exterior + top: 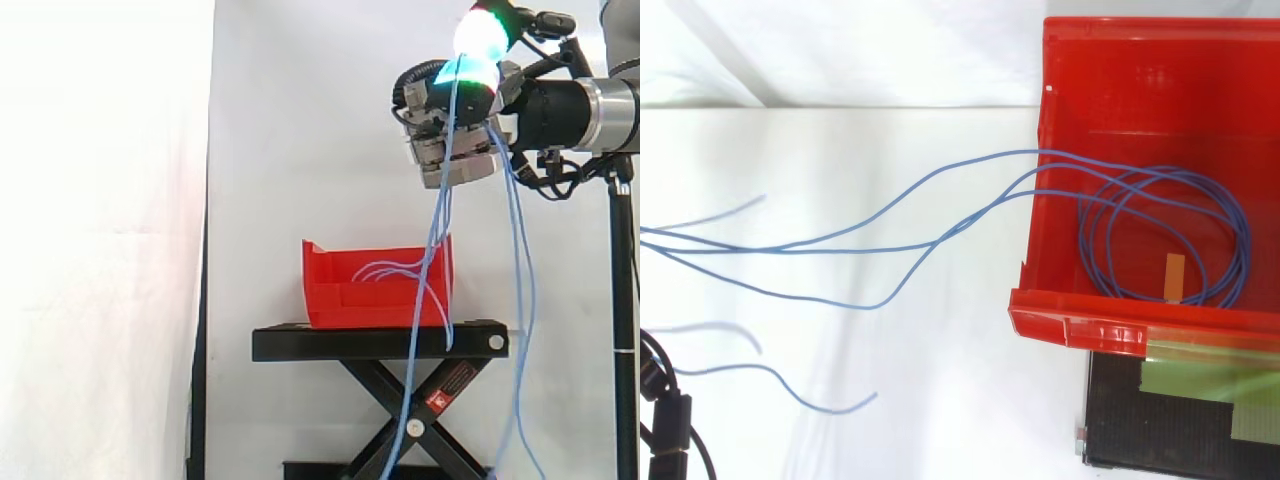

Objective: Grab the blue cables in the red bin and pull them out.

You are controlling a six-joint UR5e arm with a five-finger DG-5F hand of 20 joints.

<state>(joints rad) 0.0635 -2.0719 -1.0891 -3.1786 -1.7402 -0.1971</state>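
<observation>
In the side view, high and to the right of the red plastic bin (340, 300), I have the hand (450, 140) partly open, with the thin blue cables (437, 215) hanging from it, its glowing fingertips (480, 35) uppermost. Some strands drop from it into the bin on the black worktop (380, 342), and others hang free towards the floor. From above, the cables (790, 249) run out over the bin's left wall, while several loops lie coiled on its floor (1140, 80). My worry is that the loops may snag that wall and drag the light bin off the worktop, or that slick strands may slip from the hand.
</observation>
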